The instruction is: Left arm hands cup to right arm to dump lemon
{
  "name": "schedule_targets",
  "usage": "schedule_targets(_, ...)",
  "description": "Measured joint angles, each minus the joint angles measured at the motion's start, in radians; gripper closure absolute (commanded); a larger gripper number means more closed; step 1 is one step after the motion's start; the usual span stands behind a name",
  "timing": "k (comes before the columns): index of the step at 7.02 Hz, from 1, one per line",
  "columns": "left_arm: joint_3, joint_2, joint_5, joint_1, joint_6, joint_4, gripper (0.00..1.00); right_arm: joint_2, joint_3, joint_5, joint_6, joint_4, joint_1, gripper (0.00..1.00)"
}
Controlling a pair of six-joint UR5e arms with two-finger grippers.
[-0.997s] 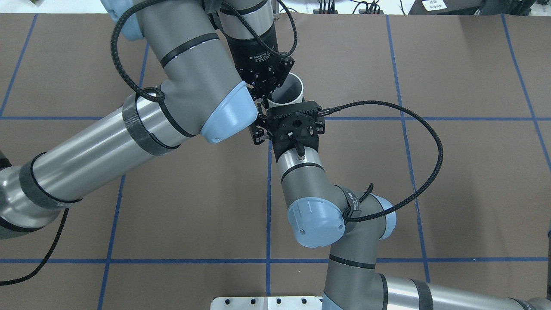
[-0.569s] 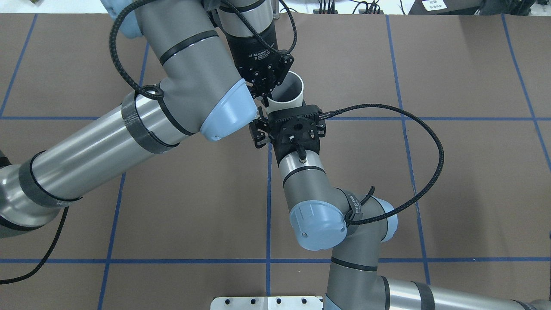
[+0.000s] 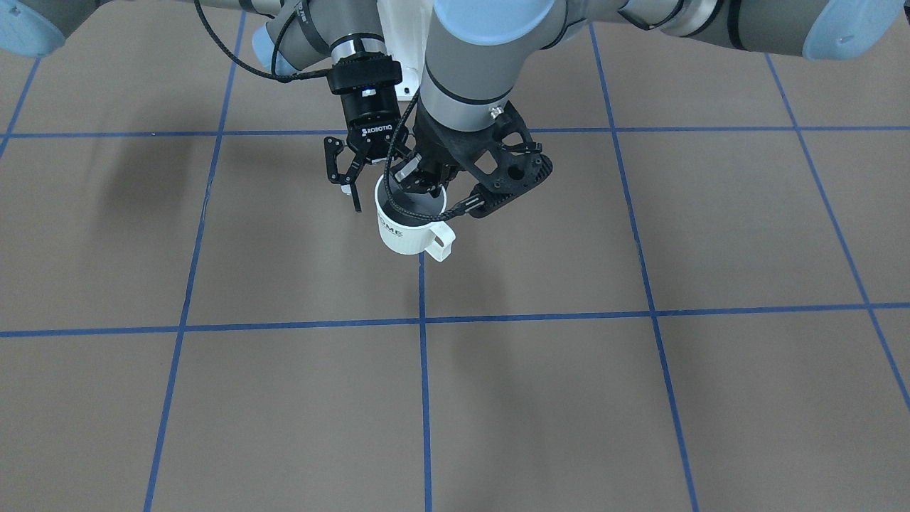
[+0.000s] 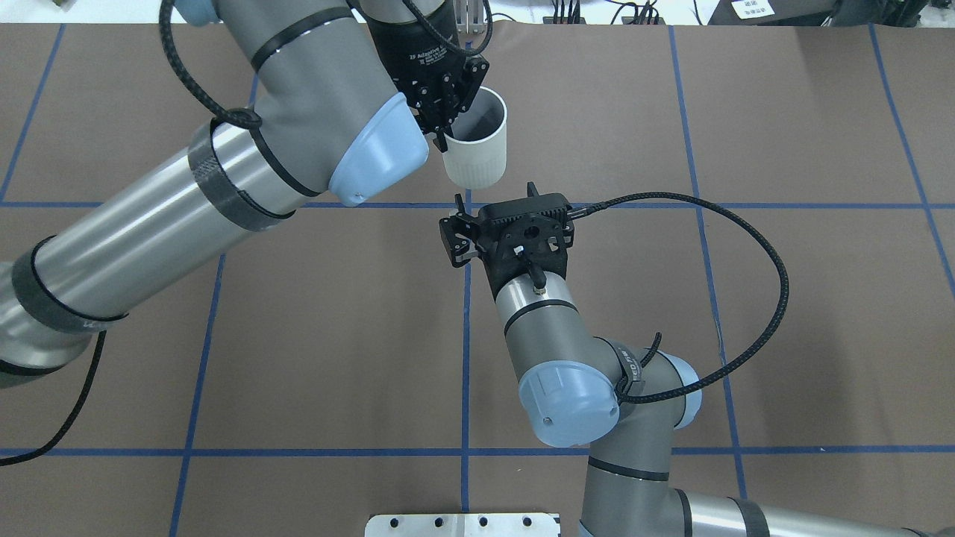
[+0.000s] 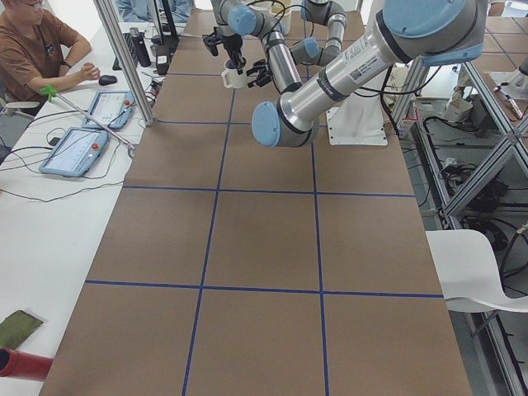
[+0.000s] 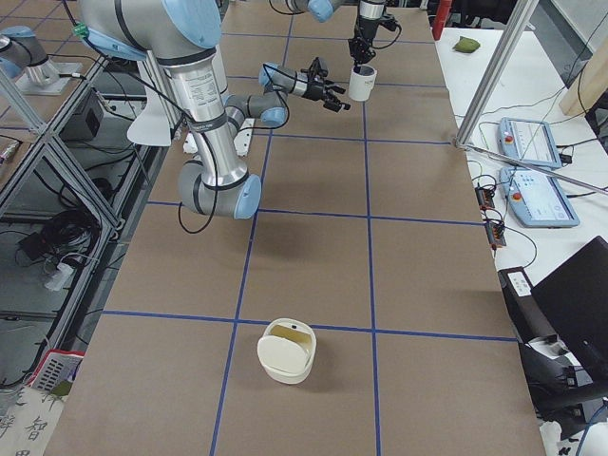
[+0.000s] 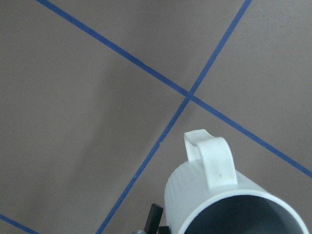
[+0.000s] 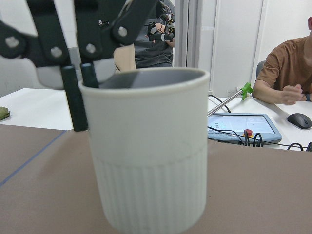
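Observation:
The cream-white cup [image 4: 475,145] hangs upright above the brown table, handle pointing away from the robot. My left gripper [image 4: 446,123] is shut on its rim, one finger inside and one outside; its fingers [image 8: 73,102] show in the right wrist view beside the cup [image 8: 151,151]. My right gripper [image 4: 494,195] is open and points at the cup's side with a small gap between them. From the front, the cup [image 3: 405,231] shows black lettering, with the right gripper [image 3: 377,192] beside it and the left gripper [image 3: 423,181] on top. The lemon is out of view.
A white round container [image 6: 288,350] sits far along the table on the robot's right. A side desk holds tablets [image 5: 74,151] with a seated person [image 5: 33,49] behind an aluminium post [image 5: 124,58]. A white base plate [image 4: 462,524] lies at the near edge.
The left arm has carried the cup away from the robot and slightly left. The right arm has drawn back, so its gripper no longer overlaps the cup.

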Motion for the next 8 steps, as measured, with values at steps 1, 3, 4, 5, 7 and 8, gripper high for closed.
schedule_targets(1,-0.006,0.001,-0.002,-0.034,0.012,0.003,1.00,-0.002,0.005,0.000,0.000,0.002,-0.001,0.00)
schedule_targets(3,-0.057,0.022,-0.004,-0.096,0.142,0.072,1.00,-0.017,0.023,0.004,-0.003,0.002,-0.003,0.00)
schedule_targets(4,-0.123,0.078,-0.003,-0.118,0.248,0.120,1.00,-0.031,0.028,0.017,-0.007,0.000,0.004,0.00)
schedule_targets(5,-0.196,0.164,-0.002,-0.146,0.357,0.143,1.00,-0.044,0.029,0.055,-0.011,-0.004,0.025,0.00)
schedule_targets(7,-0.313,0.369,-0.002,-0.204,0.590,0.142,1.00,-0.088,0.029,0.199,-0.016,-0.013,0.105,0.00)
schedule_targets(8,-0.338,0.471,-0.003,-0.226,0.692,0.109,1.00,-0.117,0.030,0.295,-0.020,-0.014,0.160,0.00)
